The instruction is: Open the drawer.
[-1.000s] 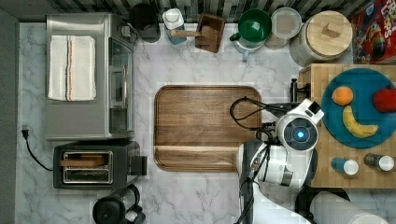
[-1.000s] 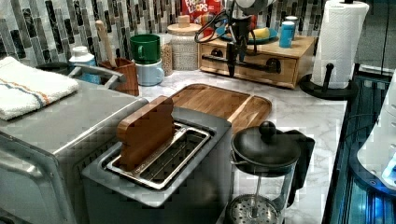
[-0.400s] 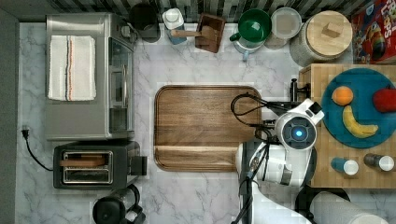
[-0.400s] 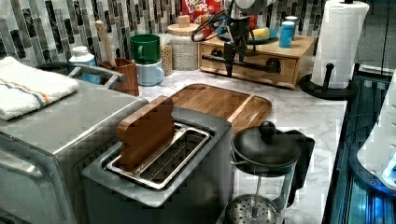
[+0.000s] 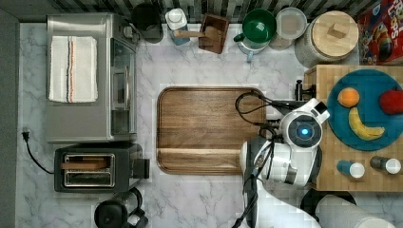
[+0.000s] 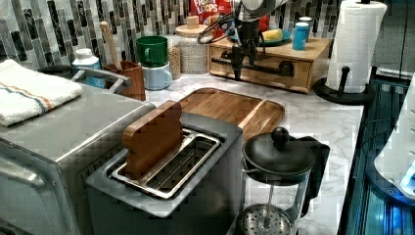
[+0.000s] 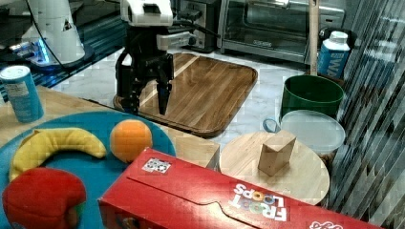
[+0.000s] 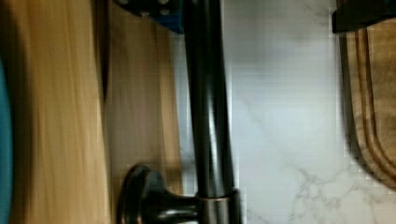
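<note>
The drawer (image 6: 266, 74) is the light wood front of a box at the back of the counter, and it looks flush with the box. A long black bar handle (image 6: 271, 65) runs across it. My gripper (image 6: 243, 59) hangs open at the handle. In the right view the gripper (image 7: 146, 109) shows its two fingers spread well apart. The wrist view has the handle (image 8: 208, 116) standing off the drawer front (image 8: 135, 93), with one finger (image 8: 159, 9) on the drawer side of the bar and the other on the counter side. In the top view the wrist (image 5: 304, 130) covers the gripper.
A walnut cutting board (image 5: 209, 130) lies on the marble just in front of the drawer. On the box top sit a blue plate (image 5: 366, 80) of fruit and small bottles. A paper towel roll (image 6: 357, 39), cereal box (image 7: 215, 195), jars and mugs stand nearby.
In the left view the gripper has come down closer to the drawer's handle. The drawer has not moved.
</note>
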Available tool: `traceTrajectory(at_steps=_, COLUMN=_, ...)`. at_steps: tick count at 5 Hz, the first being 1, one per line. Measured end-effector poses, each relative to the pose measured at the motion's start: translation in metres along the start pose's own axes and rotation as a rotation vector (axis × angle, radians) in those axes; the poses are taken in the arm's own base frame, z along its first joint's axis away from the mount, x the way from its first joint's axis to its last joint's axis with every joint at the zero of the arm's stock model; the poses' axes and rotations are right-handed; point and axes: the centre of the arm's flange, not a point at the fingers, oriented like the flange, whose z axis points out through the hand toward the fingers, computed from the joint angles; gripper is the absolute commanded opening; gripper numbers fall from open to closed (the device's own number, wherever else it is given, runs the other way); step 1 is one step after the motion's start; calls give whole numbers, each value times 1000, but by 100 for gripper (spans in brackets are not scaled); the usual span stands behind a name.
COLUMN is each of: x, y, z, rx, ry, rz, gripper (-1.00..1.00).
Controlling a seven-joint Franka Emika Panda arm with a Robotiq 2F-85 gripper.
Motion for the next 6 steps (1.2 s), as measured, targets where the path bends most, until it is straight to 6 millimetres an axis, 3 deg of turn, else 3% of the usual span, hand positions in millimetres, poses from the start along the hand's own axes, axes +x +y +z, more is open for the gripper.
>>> traceTrajectory(at_steps=3, x=14, y=-7, z=3, rx=46, ry=-51, rz=33, gripper=100)
traceTrajectory(at_steps=4, x=20, y=-36, z=-2, rx=82, ry=-95, rz=5, gripper=100)
traceTrajectory(at_steps=6, x=22, y=-120, z=-17, rx=157, ry=-154, rz=-107, gripper=100)
